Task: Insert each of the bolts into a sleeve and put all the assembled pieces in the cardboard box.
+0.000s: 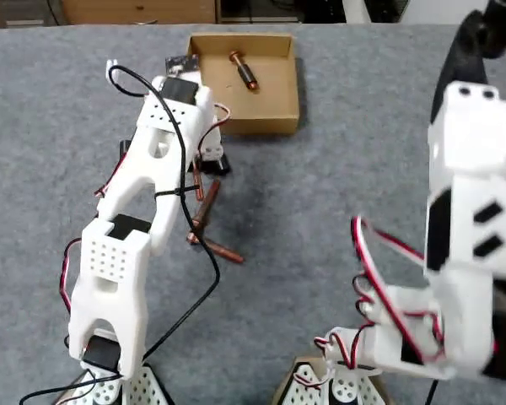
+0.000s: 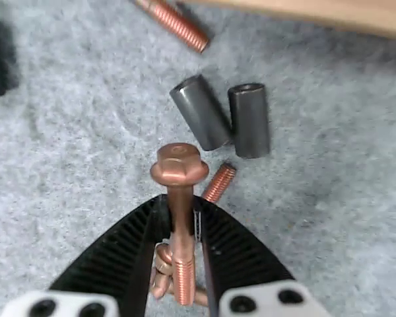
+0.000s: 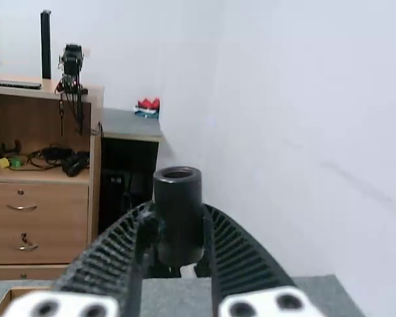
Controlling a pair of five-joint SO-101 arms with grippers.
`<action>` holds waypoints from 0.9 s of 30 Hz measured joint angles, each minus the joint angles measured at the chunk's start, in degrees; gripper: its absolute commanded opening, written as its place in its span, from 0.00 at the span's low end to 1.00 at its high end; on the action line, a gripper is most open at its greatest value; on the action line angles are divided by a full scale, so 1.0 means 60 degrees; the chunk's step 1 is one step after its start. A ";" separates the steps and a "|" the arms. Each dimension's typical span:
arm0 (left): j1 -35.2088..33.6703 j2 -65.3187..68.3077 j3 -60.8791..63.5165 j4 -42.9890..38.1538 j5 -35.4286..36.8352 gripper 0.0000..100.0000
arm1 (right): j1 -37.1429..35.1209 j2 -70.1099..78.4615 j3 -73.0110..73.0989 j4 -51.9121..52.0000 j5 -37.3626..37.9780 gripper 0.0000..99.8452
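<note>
The left gripper point(image 2: 181, 206) pinches a copper bolt point(image 2: 179, 173) by its shank, head pointing outward, low over the desk beside two loose sleeves point(image 2: 249, 120). The right gripper point(image 3: 178, 219) is clamped on a black sleeve point(image 3: 177, 188), lifted well above the desk. The cardboard box point(image 1: 292, 84) sits at the desk's far edge with one finished piece point(image 1: 244, 70) inside. Spare bolts point(image 1: 212, 248) lie nearer the middle. The likely trouble is that the bolt's threaded tip sits back between the jaws, so mating could jam, or the thin shank could twist and slip out.
</note>
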 measured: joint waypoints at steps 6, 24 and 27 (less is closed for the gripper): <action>0.0000 0.0000 -0.1421 0.0908 -0.0147 0.02 | 0.0000 -0.1172 0.1495 0.0000 0.0073 0.00; -0.0264 -0.1890 -0.1377 0.1099 -0.0615 0.02 | 0.0000 -0.5597 1.1766 -0.0747 -0.0205 0.00; -0.0264 -0.2418 -0.1011 0.1099 -0.0615 0.02 | 0.0000 -0.6022 1.3099 -0.1260 -0.0205 0.00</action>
